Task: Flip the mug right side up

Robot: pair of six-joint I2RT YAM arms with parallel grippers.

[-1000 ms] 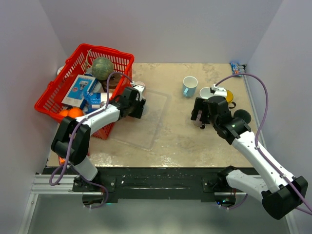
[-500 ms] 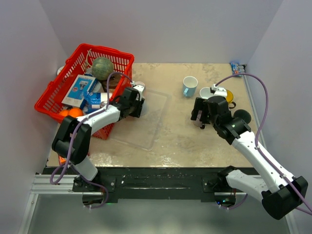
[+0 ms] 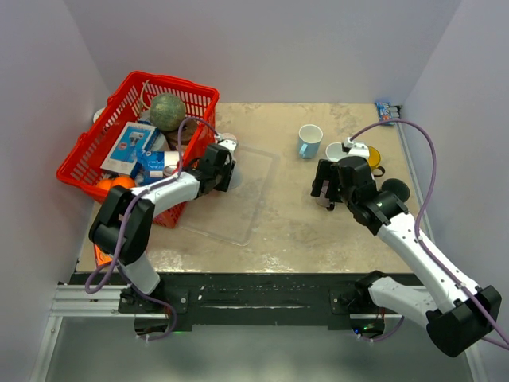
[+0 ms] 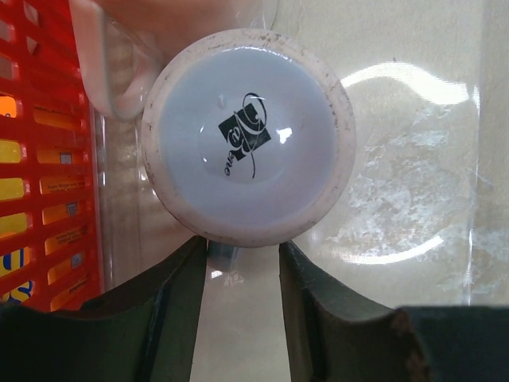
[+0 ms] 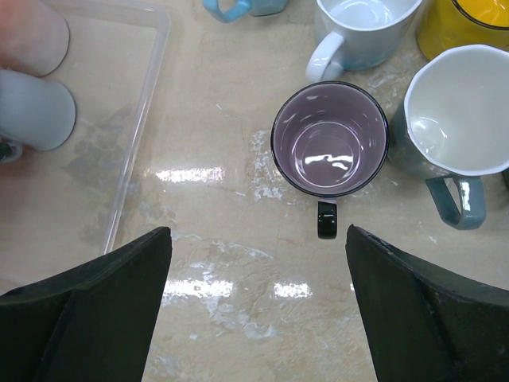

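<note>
Clear plastic tray [image 3: 238,216] with upside-down mug [image 4: 248,139] inside

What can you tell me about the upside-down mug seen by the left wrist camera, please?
The mug is glossy white, ceramic-looking, upside down, base facing up, with a black square logo at its centre and brownish specks round the foot ring. Its handle points toward the left gripper. It rests on the clear tray, off the closing left gripper; contact unclear.

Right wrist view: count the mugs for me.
5. Purple-lined mug centre; grey-blue mug right; yellow mug top right; white mug top centre; blue mug cut off at top. Blurred shapes top left may hide another.
</note>
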